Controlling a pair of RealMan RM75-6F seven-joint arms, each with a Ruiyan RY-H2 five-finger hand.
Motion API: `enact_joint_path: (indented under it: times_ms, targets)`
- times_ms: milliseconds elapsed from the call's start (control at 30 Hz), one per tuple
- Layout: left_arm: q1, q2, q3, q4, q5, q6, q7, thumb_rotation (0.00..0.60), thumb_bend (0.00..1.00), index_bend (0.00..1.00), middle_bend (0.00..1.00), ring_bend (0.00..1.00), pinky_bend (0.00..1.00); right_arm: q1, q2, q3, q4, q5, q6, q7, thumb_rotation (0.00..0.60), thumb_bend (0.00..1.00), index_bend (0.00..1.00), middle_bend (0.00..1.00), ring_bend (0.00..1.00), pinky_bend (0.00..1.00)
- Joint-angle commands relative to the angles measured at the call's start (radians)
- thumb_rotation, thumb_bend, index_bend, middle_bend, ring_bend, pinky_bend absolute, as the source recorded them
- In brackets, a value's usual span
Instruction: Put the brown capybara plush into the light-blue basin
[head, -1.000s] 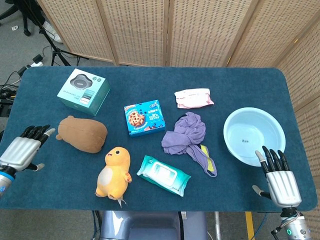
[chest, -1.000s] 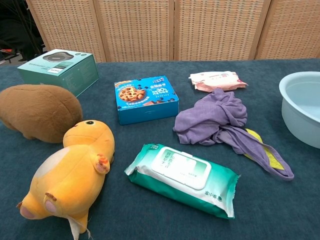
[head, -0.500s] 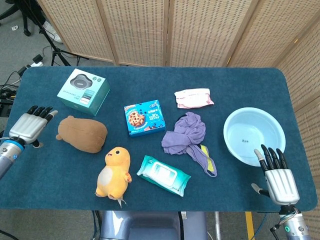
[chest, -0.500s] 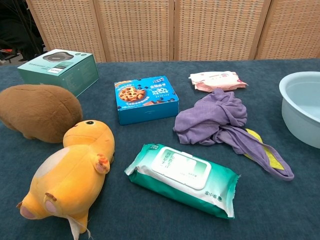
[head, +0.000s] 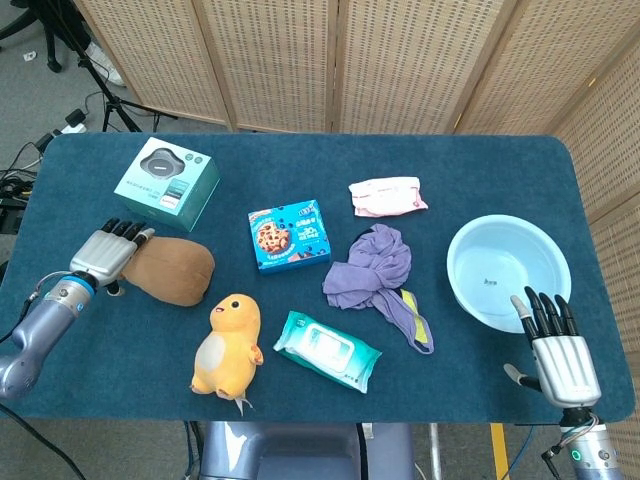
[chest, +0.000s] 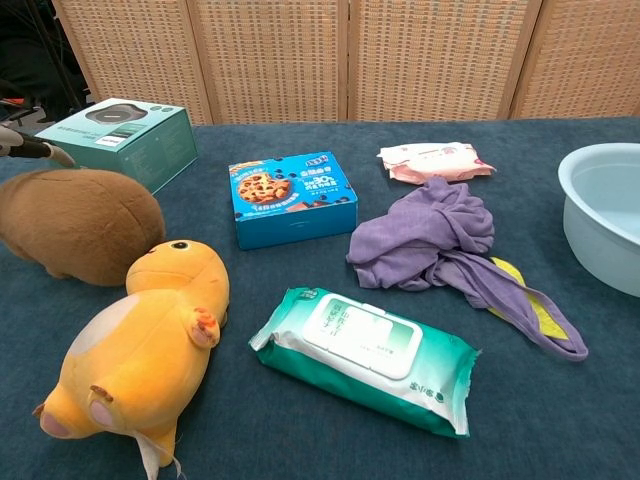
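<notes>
Brown capybara plush is lying far left on the desk, well apart from the light-blue basin. Left hand, fingers extended, is touching its end, gripping nothing. Right hand is resting open. Plush appears soft, light; grasp across the body.

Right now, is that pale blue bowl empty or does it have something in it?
Empty. The head view looks straight down into the light-blue basin and shows only its bare bottom; the brown capybara plush lies across the table.
</notes>
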Motion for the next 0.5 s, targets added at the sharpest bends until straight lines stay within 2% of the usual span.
enact_joint_path:
  times_ms: [33, 333, 433, 500]
  targets:
    - [-0.018, -0.029, 0.015, 0.022, -0.026, -0.007, 0.013, 0.6, 0.07, 0.0, 0.0, 0.0, 0.0, 0.0, 0.002, 0.001, -0.001, 0.001, 0.002, 0.005, 0.6, 0.0, 0.0, 0.0, 0.0, 0.0]
    - [-0.033, -0.07, 0.046, 0.039, -0.055, 0.005, 0.037, 0.6, 0.09, 0.0, 0.0, 0.0, 0.0, 0.0, 0.01, -0.004, -0.009, 0.001, -0.002, 0.017, 0.6, 0.0, 0.0, 0.0, 0.0, 0.0]
    - [-0.03, -0.098, 0.047, 0.051, -0.061, 0.053, 0.05, 0.6, 0.16, 0.0, 0.0, 0.0, 0.0, 0.001, 0.013, -0.007, -0.011, -0.001, -0.006, 0.019, 0.6, 0.0, 0.0, 0.0, 0.0, 0.0]
    - [-0.017, -0.127, 0.041, 0.061, -0.05, 0.135, 0.07, 0.6, 0.2, 0.04, 0.0, 0.0, 0.01, 0.001, 0.015, -0.007, -0.014, 0.003, -0.009, 0.018, 0.6, 0.0, 0.0, 0.0, 0.0, 0.0]
